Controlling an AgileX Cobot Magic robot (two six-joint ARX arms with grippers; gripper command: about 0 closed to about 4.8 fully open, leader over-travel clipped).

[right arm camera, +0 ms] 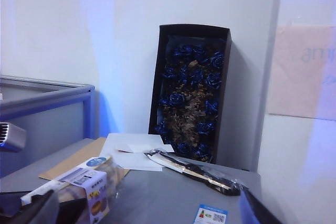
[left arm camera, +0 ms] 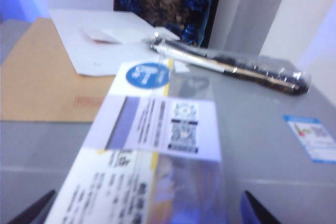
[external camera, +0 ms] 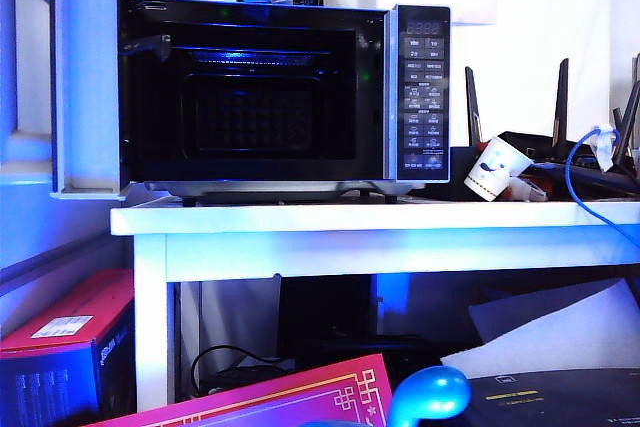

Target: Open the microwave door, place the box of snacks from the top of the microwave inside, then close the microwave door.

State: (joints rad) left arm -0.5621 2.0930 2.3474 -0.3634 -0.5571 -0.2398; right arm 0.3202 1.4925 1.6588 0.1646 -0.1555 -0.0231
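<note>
Basically the wide black microwave with silver-white edging [external camera: 270,92] sits on the white table [external camera: 400,217], its glass door [external camera: 88,77] swung fully open at the side away from the button panel. The small clear plastic snack box with round blue sticker [left arm camera: 152,145] lies on top of the microwave, between the wide-open left gripper [left arm camera: 144,211] fingers, no contact seen. The right gripper [right arm camera: 147,211] hovers above the microwave top too, jaws wide, holding nothing, the tall dark box of blue-wrapped pieces [right arm camera: 191,93] standing behind against the wall
</note>
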